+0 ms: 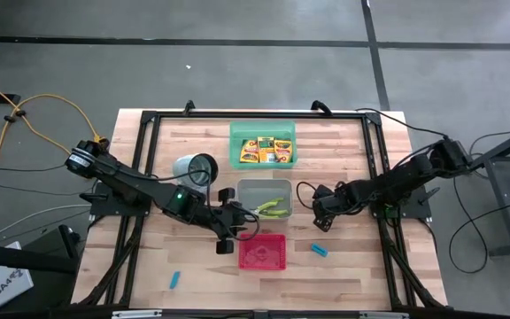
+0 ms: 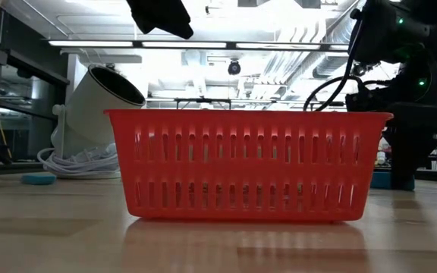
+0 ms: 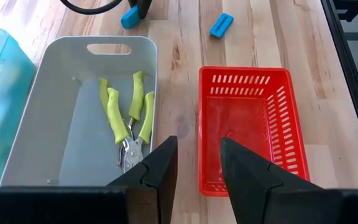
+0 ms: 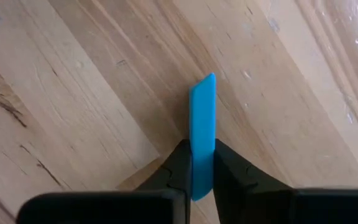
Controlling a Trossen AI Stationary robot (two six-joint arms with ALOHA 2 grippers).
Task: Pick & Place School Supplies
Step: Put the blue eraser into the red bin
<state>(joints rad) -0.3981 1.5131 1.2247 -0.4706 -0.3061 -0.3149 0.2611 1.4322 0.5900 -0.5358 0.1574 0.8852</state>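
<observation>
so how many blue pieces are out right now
3 blue pieces. One is pinched in the right tool, right of the grey tray. One lies right of the red tray. One lies alone, left of it. More may be hidden.

Red tray [image 2: 249, 167] (slotted walls) sits on tabletop

Two dark jointed arms, black cables, green indicator lights.

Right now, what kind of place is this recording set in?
Probably a lab or workshop, not a home: a butcher-block table in a black frame, bare concrete floor with cables, and strip lights and ducting overhead.
</observation>
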